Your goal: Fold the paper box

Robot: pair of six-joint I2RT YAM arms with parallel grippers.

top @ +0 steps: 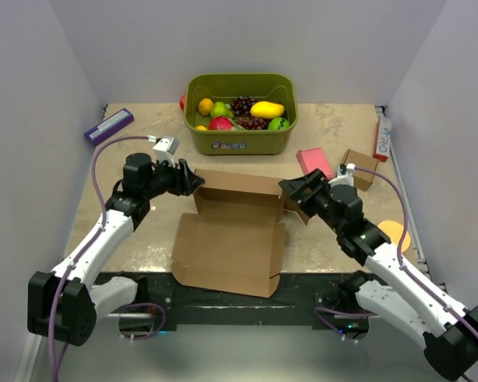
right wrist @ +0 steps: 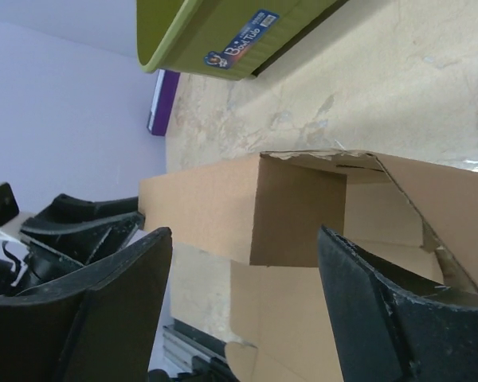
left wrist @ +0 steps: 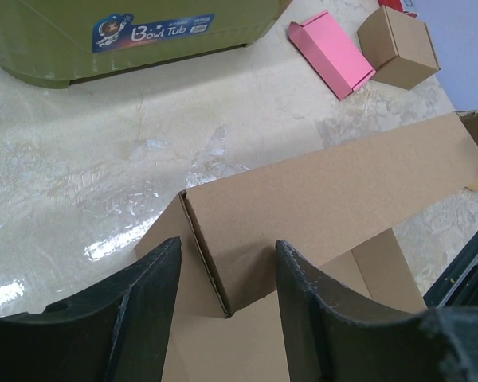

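At the table's near edge, the paper box (top: 231, 239) lies open in plain brown corrugated cardboard. Its wide flat panel reaches toward the arm bases, and its front lip lies over the dark rail. Behind that panel the tray part stands up, with a long creased back wall and short end flaps.

The left gripper (top: 193, 179) sits at the wall's left end. Its jaws are apart and straddle the folded corner, and I cannot tell whether the pads touch it. The right gripper (top: 291, 191) is at the right end, its jaws spread wide around the end flap and not pinching it. An orange disc (top: 397, 235) shows partly from under the right arm.

The table (top: 135, 231) is glossy and marble-patterned. Bare surface runs to the left of the box, and a narrow strip separates the back wall from what lies beyond. Just behind the right gripper a flat pink block (top: 314, 161) lies beside a small cardboard box (top: 359, 169).

Farther back stands an olive-green plastic tub (top: 239, 139) with rounded corners and a blue label. It holds an orange (top: 205, 106), dark grapes (top: 243, 105), a yellow mango (top: 267, 109) and a red dragon fruit. A purple-and-white flat pack (top: 109, 126) lies by the left wall, and a red-and-white pack (top: 382, 139) by the right.
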